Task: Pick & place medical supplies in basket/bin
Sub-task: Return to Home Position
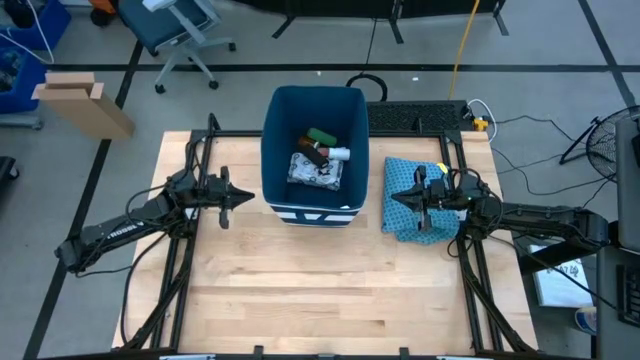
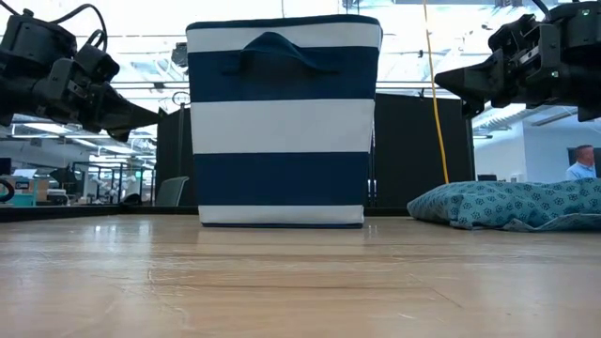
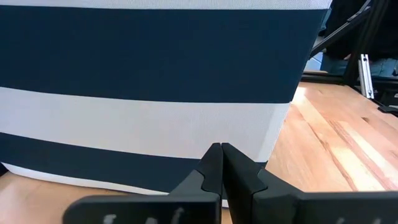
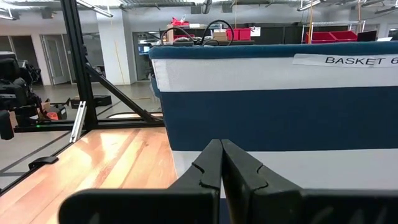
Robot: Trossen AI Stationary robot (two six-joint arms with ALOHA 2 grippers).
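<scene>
The navy-and-white striped bin (image 1: 313, 150) stands upright at the middle of the table's far half, also seen as the bin (image 2: 284, 122). Inside it lie a flat white printed packet (image 1: 316, 171), a green oblong (image 1: 322, 136), a dark oblong (image 1: 310, 145) and a white tube (image 1: 339, 153). My left gripper (image 1: 249, 197) hovers shut, left of the bin, raised off the table and pointing at the bin's side wall (image 3: 155, 81). My right gripper (image 1: 393, 199) hovers shut, right of the bin, above the blue patterned cloth, facing the bin's wall (image 4: 280, 106). Both hold nothing.
A folded blue patterned cloth (image 1: 414, 198) lies on the table right of the bin, also seen as the cloth (image 2: 512, 205). Bare wooden tabletop (image 1: 320, 280) stretches across the near half. Black frame rails (image 1: 190, 160) run along both table sides. A person (image 2: 583, 161) stands far behind.
</scene>
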